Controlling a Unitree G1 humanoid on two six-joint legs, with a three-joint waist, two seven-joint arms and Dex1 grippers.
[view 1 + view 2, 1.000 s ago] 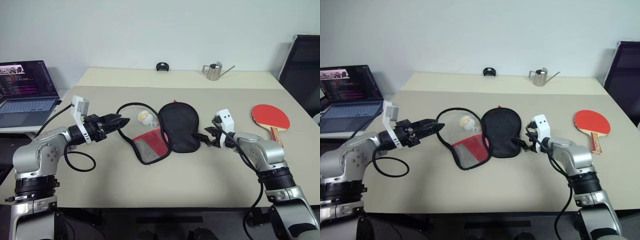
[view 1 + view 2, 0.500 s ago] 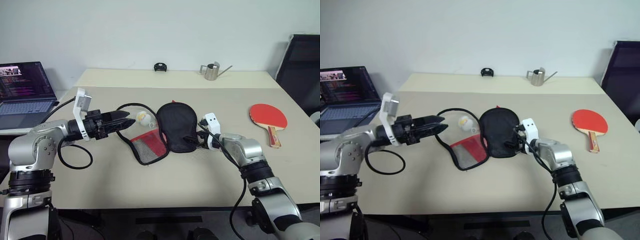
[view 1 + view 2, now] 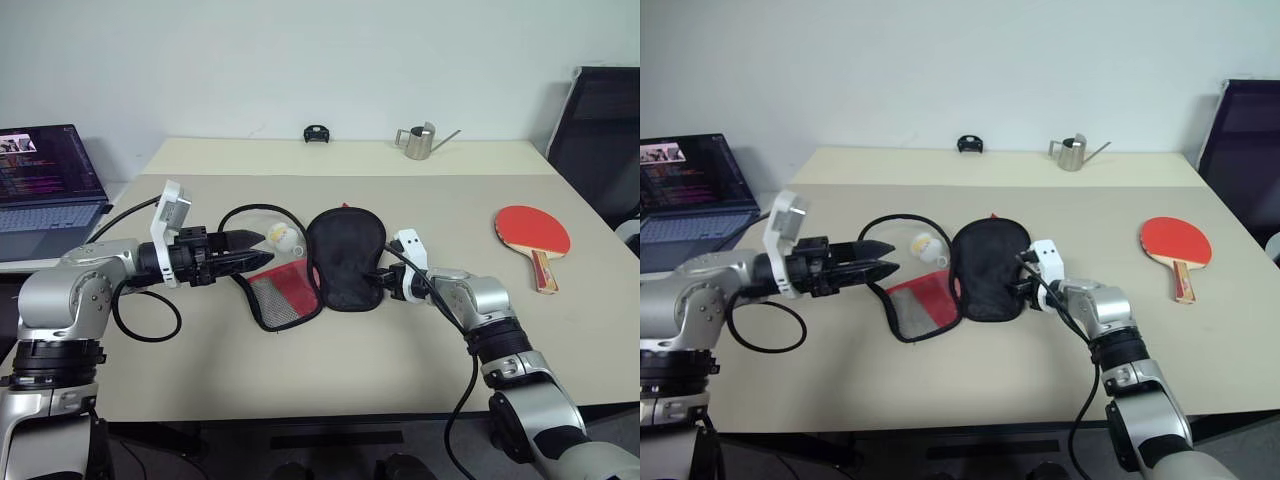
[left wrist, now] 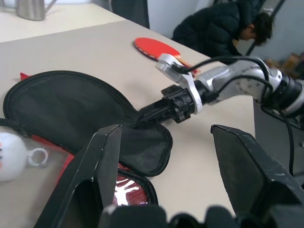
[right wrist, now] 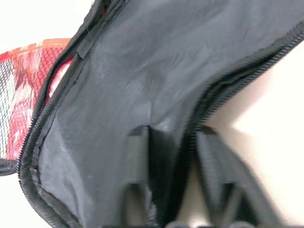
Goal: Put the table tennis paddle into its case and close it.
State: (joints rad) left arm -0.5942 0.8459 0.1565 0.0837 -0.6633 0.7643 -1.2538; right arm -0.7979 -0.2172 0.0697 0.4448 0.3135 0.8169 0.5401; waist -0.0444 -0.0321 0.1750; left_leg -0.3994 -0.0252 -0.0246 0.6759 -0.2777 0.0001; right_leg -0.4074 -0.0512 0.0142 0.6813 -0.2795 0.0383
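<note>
The case (image 3: 345, 250) lies open at mid-table, its black half flat and its red mesh half (image 3: 283, 293) folded out to the left. My right gripper (image 3: 378, 283) is shut on the case, on the zipper edge (image 5: 190, 123) at the black half's right side, one finger on the fabric and one outside it. My left gripper (image 3: 255, 250) hovers open just left of the case with nothing between its fingers (image 4: 107, 152). The table tennis paddle (image 3: 532, 230) lies red face up far to the right, handle toward me, apart from both grippers.
A white ball (image 3: 282, 235) on a small ring rests in the far part of the case's mesh half. At the table's back stand a metal can (image 3: 420, 142) and a small black object (image 3: 317, 133). A laptop (image 3: 45, 190) sits left, a black chair (image 3: 600, 120) right. A seated person (image 4: 223, 28) shows beyond the table.
My right gripper has moved left onto the black half's edge and shut on it. The left gripper has turned a little and stays open.
</note>
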